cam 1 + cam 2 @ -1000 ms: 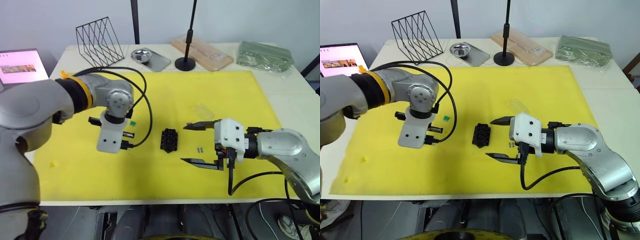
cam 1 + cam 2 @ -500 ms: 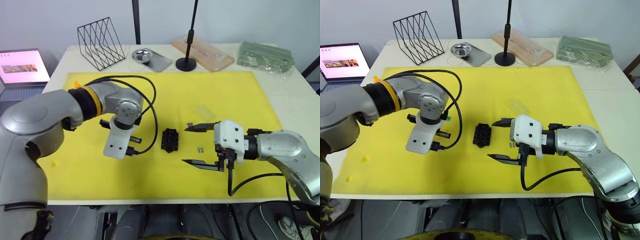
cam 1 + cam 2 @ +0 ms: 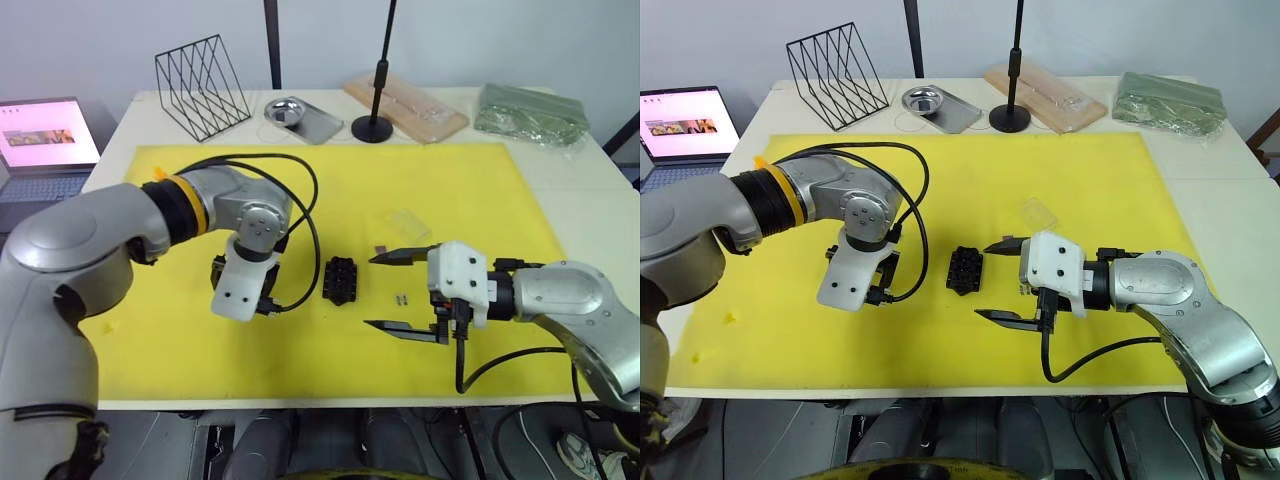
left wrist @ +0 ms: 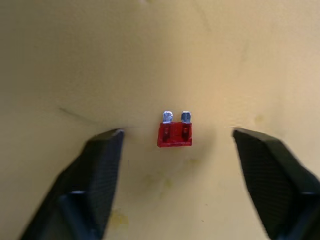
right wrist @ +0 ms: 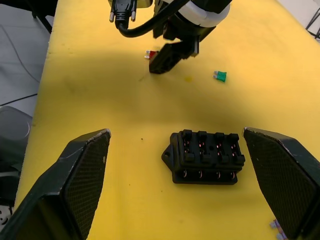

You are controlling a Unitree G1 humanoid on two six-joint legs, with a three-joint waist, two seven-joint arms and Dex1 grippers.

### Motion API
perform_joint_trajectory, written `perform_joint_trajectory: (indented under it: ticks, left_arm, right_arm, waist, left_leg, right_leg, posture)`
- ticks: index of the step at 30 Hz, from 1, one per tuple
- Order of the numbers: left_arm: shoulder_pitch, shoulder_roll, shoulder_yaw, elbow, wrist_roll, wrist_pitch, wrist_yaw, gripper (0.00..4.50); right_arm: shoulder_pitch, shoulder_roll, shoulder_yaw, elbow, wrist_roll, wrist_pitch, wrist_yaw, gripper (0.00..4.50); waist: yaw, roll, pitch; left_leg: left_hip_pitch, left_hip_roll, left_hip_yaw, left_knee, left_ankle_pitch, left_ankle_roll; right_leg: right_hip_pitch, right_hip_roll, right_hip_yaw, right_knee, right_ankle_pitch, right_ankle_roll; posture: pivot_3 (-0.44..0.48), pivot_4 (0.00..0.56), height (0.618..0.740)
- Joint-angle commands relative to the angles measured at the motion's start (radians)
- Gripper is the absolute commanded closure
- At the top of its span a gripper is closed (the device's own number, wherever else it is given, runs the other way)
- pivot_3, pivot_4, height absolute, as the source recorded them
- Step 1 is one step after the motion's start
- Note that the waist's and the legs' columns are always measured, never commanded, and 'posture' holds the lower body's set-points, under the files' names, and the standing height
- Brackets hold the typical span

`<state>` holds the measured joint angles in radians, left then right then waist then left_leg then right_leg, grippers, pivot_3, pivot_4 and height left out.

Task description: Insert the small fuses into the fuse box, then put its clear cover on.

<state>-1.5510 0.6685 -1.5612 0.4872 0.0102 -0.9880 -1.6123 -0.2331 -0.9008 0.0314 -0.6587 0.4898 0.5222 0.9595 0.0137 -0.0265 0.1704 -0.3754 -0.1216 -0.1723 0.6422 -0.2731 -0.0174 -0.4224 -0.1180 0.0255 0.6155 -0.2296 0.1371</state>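
Note:
The fuse box (image 3: 341, 279), a small black slotted block, lies mid-mat on the yellow mat (image 3: 470, 190). My left gripper (image 4: 176, 145) points down at the mat left of the box. It stands open, with a red fuse (image 4: 174, 134) lying flat between its fingers, untouched. A green fuse (image 5: 219, 76) lies on the mat close by. My right gripper (image 3: 397, 292) is open just right of the box, with nothing in it. A greyish fuse (image 3: 400, 298) lies on the mat between its fingers. The clear cover (image 3: 408, 222) rests on the mat behind that gripper.
Behind the mat on the white table stand a wire rack (image 3: 200, 75), a metal tray (image 3: 295, 115), a black stand (image 3: 372, 125), a packaged wooden board (image 3: 405, 105) and a green bag (image 3: 530, 110). A laptop (image 3: 45, 135) sits far left. A yellow scrap (image 3: 107, 327) lies near the mat's left edge.
My left arm has moved right, toward the fuse box, and turned down to the mat. Its gripper has gone from shut to open. The right arm has kept still.

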Motion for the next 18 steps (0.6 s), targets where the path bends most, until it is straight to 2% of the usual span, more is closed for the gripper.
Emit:
perform_joint_trajectory:
  ticks: [1,9,12,16,18]
  left_arm:
    - [-0.079,-0.005,0.044,0.006,-0.033,-0.009,-0.002,0.05]
    - [-0.172,-0.042,0.110,0.179,-0.054,-0.077,-0.002,0.05]
    - [-0.178,-0.009,0.178,0.212,-0.110,-0.036,-0.002,0.05]
    - [-0.146,0.057,0.304,0.142,-0.353,0.219,-0.002,0.05]
    - [-0.121,0.126,0.364,0.067,-0.530,0.463,-0.002,0.05]
  right_arm:
    - [-0.022,0.010,-0.003,0.008,0.002,-0.021,0.011,0.00]
    - [-0.045,0.020,0.008,0.052,-0.006,-0.048,0.044,0.00]
    - [-0.073,0.030,0.018,0.080,-0.009,-0.056,0.054,0.00]
    - [-0.090,0.050,0.009,0.101,-0.011,-0.077,0.047,0.00]
    - [-0.097,0.056,-0.003,0.113,-0.015,-0.085,0.043,0.00]
  waist:
    - [0.000,0.000,0.000]
    - [-0.005,0.001,0.000]
    - [-0.007,0.001,0.000]
    - [-0.008,0.001,0.000]
    - [-0.011,0.001,0.000]
  left_leg:
    - [-0.001,0.000,0.000,0.001,0.000,0.000]
    - [0.000,0.000,0.000,0.003,-0.002,0.003]
    - [0.000,0.000,0.000,0.003,-0.002,0.003]
    - [-0.001,0.000,-0.001,0.003,-0.002,0.004]
    - [0.000,0.000,-0.002,0.003,-0.003,0.004]
  right_leg:
    - [0.000,0.000,0.000,0.000,0.000,0.000]
    - [0.001,0.000,0.000,0.000,0.001,0.001]
    - [0.001,0.000,0.000,0.000,0.001,0.001]
    - [0.000,0.000,0.000,0.000,0.001,0.002]
    - [0.000,0.000,0.000,0.001,0.001,0.002]
  posture:
    - [0.000,0.150,0.740]
    - [0.000,0.150,0.740]
    - [0.000,0.150,0.740]
    - [0.000,0.150,0.740]
    - [0.000,0.150,0.740]
